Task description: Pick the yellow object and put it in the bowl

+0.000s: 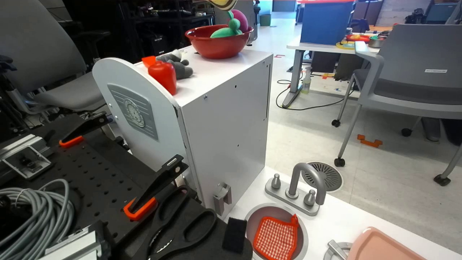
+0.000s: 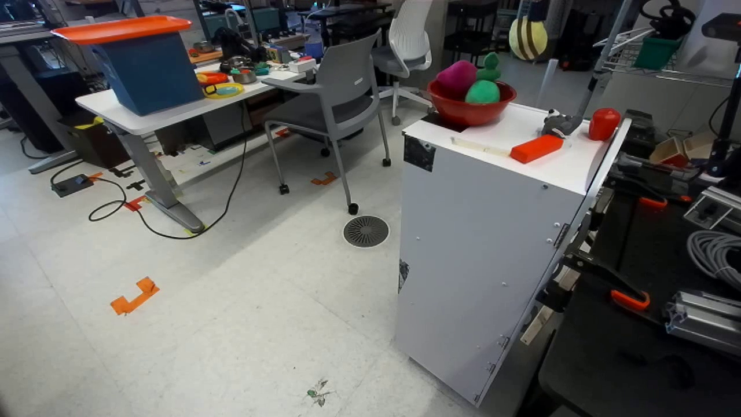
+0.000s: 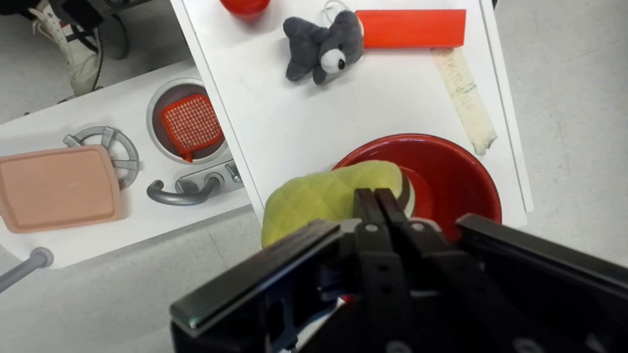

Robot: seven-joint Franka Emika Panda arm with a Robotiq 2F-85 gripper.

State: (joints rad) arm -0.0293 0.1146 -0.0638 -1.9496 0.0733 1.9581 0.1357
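The yellow object [image 3: 319,196] is a soft, rounded lump with brown stripes. My gripper [image 3: 377,193] is shut on it in the wrist view, its fingertips almost together. In an exterior view the yellow object [image 2: 528,39] hangs in the air above the bowl [image 2: 472,114], with dark fingers [image 2: 531,16] at its top. In an exterior view its lower edge [image 1: 223,4] shows at the top of the picture. The glossy red bowl [image 1: 218,48] stands upright on the white cabinet. It also shows in the wrist view [image 3: 461,171], partly hidden by the yellow object and gripper.
The bowl holds a green item [image 2: 482,91] and a magenta item [image 2: 456,76]. On the cabinet top [image 3: 294,127] lie a grey toy bear [image 3: 328,46], a red block [image 3: 414,28] and a red pepper [image 1: 163,76]. A grey faucet [image 1: 306,177] stands lower down.
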